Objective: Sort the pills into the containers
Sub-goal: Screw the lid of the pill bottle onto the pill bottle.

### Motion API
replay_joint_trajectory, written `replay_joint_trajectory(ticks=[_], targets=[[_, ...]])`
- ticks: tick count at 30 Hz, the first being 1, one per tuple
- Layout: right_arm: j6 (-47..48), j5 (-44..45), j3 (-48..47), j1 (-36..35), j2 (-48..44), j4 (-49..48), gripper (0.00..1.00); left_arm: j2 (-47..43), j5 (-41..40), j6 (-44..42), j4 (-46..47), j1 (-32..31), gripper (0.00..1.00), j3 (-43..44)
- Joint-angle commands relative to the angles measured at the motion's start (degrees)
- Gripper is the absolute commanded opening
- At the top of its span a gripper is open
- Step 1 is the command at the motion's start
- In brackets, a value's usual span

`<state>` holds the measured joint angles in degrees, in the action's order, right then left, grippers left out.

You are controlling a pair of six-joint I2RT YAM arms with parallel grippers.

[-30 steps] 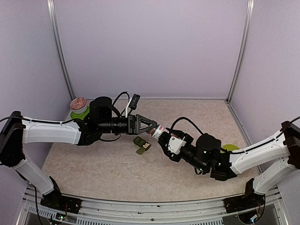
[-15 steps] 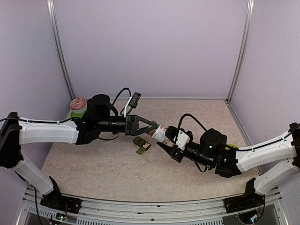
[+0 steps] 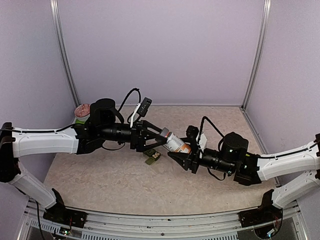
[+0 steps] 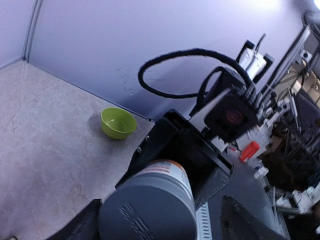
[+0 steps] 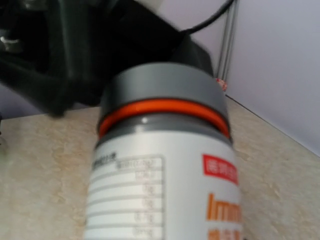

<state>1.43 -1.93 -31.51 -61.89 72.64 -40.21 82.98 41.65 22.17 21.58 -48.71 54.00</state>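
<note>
A white pill bottle (image 3: 176,144) with an orange label and a grey cap hangs in the air over the middle of the table, with my right gripper (image 3: 184,147) shut on its body. The bottle (image 5: 165,190) fills the right wrist view and hides the fingers there. My left gripper (image 3: 163,137) faces the cap, and its jaws are spread on either side of it. In the left wrist view the cap (image 4: 145,210) sits between the fingers (image 4: 242,220) with a gap showing. The dark green containers (image 3: 151,160) lie on the table just below, partly hidden. A few pale pills show in the open one.
A lime-green bowl (image 4: 118,122) stands on the table near the back wall in the left wrist view. A red-patterned round thing (image 3: 82,109) sits at the back left corner. Metal frame posts stand at both back corners.
The left jaws have spread apart from the cap. The right arm has drawn the bottle a little to the right and higher, with its elbow shifting right.
</note>
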Motion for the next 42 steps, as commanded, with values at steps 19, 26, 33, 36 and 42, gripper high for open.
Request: replay_joint_trajectory(ticks=[19,26,33,36,42], targets=[[0.77,6.3,-0.86,1.68,-0.54,-6.41,0.19,-1.45,-5.31,10.88,2.58,0.94,0.99,-1.58],[0.37,6.07,-2.57,1.66,1.64,-5.79,0.19,-0.98,-5.37,11.03,3.06,0.63,0.99,-1.47],[-0.72,3.41,-4.5,1.47,6.75,-5.5,0.19,-0.85,-4.51,11.21,4.52,0.28,0.99,-1.27],[-0.65,3.33,-5.4,0.74,8.56,-5.31,0.18,-1.04,-4.68,11.12,4.39,0.19,0.99,-1.3],[-0.46,2.66,-6.58,-0.47,11.38,-4.94,0.18,-1.11,-4.39,10.91,4.45,0.1,0.99,-0.92]])
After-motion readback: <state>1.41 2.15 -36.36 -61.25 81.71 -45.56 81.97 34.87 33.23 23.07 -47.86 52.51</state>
